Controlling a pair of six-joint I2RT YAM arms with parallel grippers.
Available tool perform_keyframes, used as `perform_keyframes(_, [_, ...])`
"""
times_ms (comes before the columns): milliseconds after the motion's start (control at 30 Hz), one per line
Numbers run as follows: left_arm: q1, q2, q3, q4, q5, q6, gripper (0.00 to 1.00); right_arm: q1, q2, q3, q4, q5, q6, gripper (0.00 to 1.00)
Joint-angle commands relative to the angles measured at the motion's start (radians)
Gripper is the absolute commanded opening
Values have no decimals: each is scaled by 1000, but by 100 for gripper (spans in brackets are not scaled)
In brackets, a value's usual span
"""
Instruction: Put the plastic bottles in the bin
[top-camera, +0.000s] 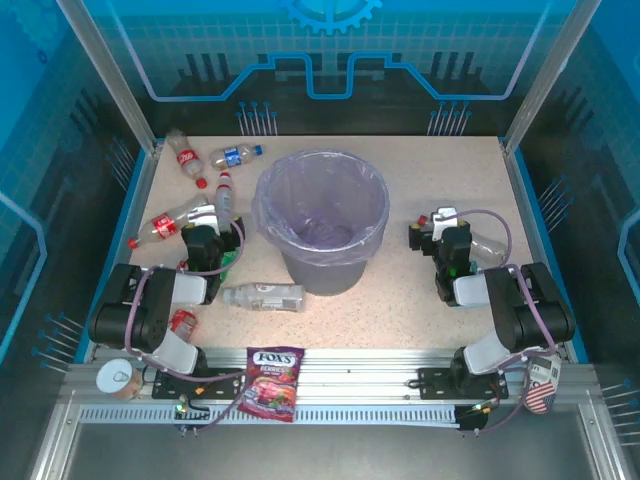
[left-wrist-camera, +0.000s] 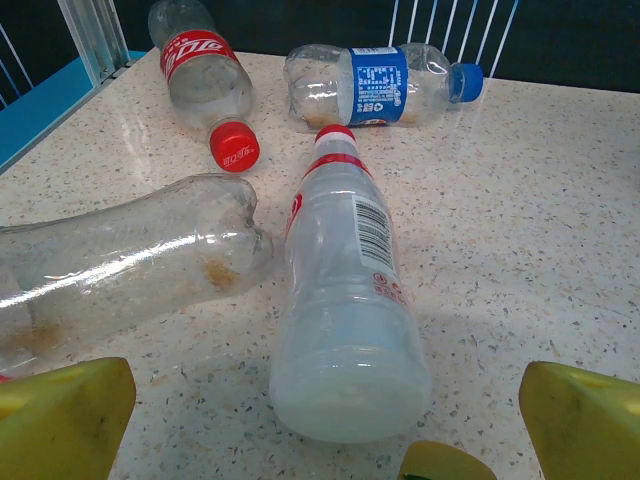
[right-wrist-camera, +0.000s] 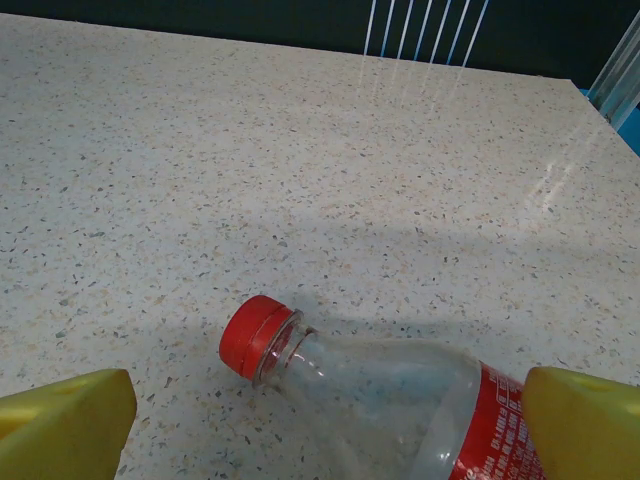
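The grey bin (top-camera: 322, 272) with its lilac liner stands mid-table. Far left lie a red-labelled bottle (top-camera: 185, 157), a blue-labelled one (top-camera: 236, 155), a milky red-capped one (top-camera: 224, 192) and another red-labelled one (top-camera: 164, 224). A white-labelled bottle (top-camera: 263, 296) lies in front of the bin. My left gripper (top-camera: 205, 222) is open, its yellow fingers (left-wrist-camera: 70, 415) wide on either side of the milky bottle's (left-wrist-camera: 345, 300) base. My right gripper (top-camera: 440, 222) is open too, with a red-capped bottle (right-wrist-camera: 400, 400) lying between its fingers (right-wrist-camera: 580, 420); that bottle (top-camera: 488, 245) lies right of the bin.
A purple Fox's candy bag (top-camera: 272, 380) and a metal tin can (top-camera: 118, 378) sit on the front rail. A small green item (top-camera: 228, 262) and a red-labelled piece (top-camera: 183, 322) lie by the left arm. Blue frame walls (top-camera: 140, 200) edge the table.
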Motion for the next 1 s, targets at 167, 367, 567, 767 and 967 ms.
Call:
perform_keyframes(167, [10, -3, -9, 26, -5, -1, 99, -7, 1, 14, 36, 5, 10, 100])
perform_keyframes(367, [10, -4, -8, 25, -4, 0, 99, -6, 1, 14, 37, 5, 10, 100])
perform_keyframes(567, [10, -4, -8, 24, -4, 0, 99, -7, 1, 14, 35, 5, 10, 100])
perform_keyframes(767, [10, -1, -4, 18, -4, -1, 99, -32, -6, 20, 11, -48, 26, 100])
perform_keyframes(967, [20, -32, -9, -3, 15, -11, 99, -35, -66, 59, -107, -61, 25, 100])
